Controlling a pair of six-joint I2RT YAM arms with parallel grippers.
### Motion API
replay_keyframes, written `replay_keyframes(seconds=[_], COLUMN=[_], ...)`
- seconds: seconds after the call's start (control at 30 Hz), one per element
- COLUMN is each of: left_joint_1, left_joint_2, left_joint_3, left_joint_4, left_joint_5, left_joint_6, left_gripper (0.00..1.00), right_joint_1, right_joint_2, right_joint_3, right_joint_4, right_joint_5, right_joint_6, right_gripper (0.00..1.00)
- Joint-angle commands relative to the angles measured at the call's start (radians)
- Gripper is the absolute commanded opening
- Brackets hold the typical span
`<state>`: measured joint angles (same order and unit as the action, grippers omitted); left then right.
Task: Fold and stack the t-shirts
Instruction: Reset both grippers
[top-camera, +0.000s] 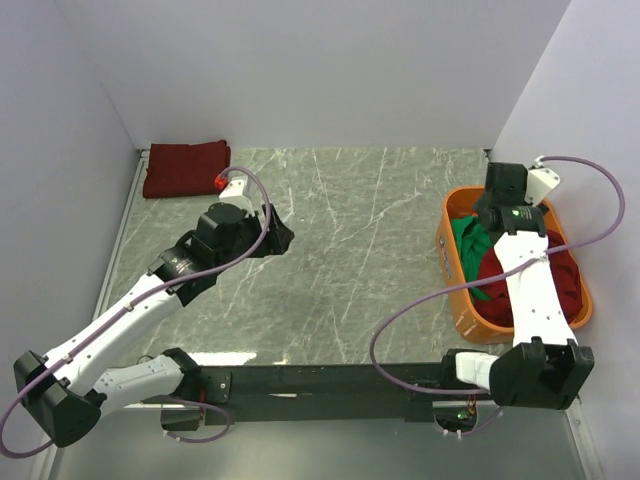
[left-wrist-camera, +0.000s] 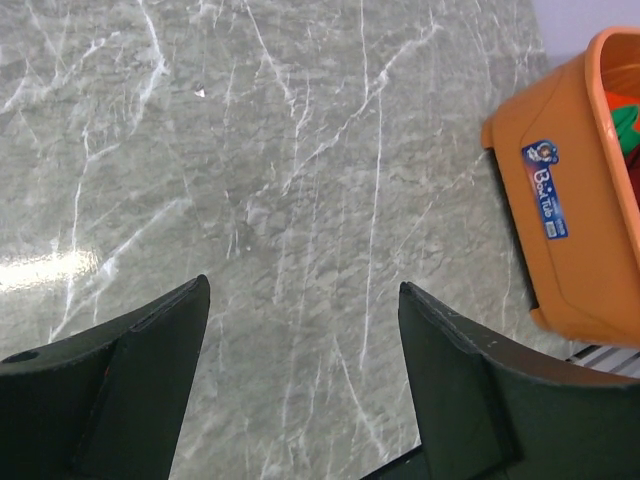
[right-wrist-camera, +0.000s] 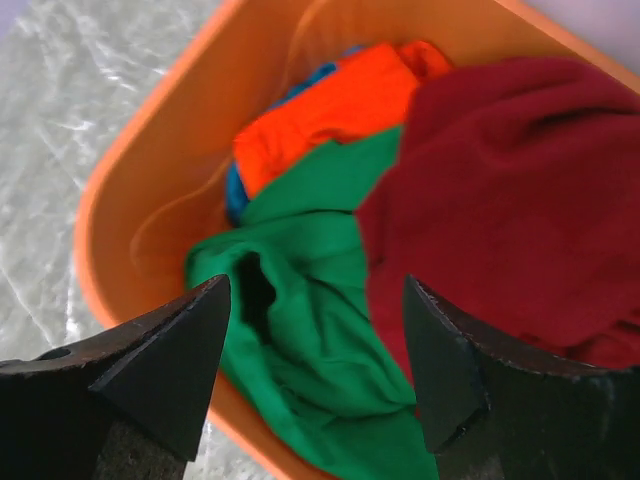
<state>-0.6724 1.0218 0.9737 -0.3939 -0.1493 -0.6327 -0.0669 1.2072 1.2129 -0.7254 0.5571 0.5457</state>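
Note:
A folded dark maroon t-shirt (top-camera: 185, 168) lies at the table's far left corner. The orange basket (top-camera: 456, 290) at the right holds a green t-shirt (top-camera: 470, 250), a crumpled maroon t-shirt (top-camera: 565, 275) and, in the right wrist view, an orange-red t-shirt (right-wrist-camera: 340, 105). My right gripper (right-wrist-camera: 315, 370) is open and empty, hovering over the green t-shirt (right-wrist-camera: 320, 290) and the maroon t-shirt (right-wrist-camera: 510, 200) in the basket. My left gripper (left-wrist-camera: 305, 380) is open and empty above bare marble; in the top view it (top-camera: 280, 236) sits left of the table's centre.
The basket's side with a blue label (left-wrist-camera: 545, 190) shows at the right of the left wrist view. A bit of blue cloth (right-wrist-camera: 235, 195) lies under the orange-red shirt. White walls close the table on three sides. The black base rail (top-camera: 330, 380) runs along the near edge.

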Motion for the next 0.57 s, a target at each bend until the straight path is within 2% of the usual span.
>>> replay_keyframes(seconds=[0.0,0.1,0.23,0.33,0.53], left_joint_1=[-0.004,-0.004,-0.004,-0.004,-0.004], left_joint_2=[-0.032,-0.042,-0.066,-0.06,-0.058], left_joint_3=[-0.003,-0.006,-0.023,-0.018,-0.017], left_joint_4=[0.001,-0.008,-0.008,-0.013,-0.01], left_joint_5=[0.036,0.019,-0.002,-0.006,-0.009], left_joint_6=[0.045,0.062,0.079,0.079,0.087], left_gripper=[0.81,0.81,0.82,0.82,0.82], right_joint_1=[-0.025,-0.016,0.108,0.228,0.245], right_joint_2=[-0.027,-0.132,-0.27,-0.328,-0.36], right_joint_3=[0.022,-0.059,-0.156,-0.176,-0.191], right_joint_4=[-0.029,0.047,0.124,0.124,0.115], right_joint_5=[-0.027,-0.153,-0.266,-0.205,-0.187], right_joint_6=[0.016,-0.007,-0.035,-0.038,-0.041], right_gripper=[0.76,0.76,0.78,0.79,0.8])
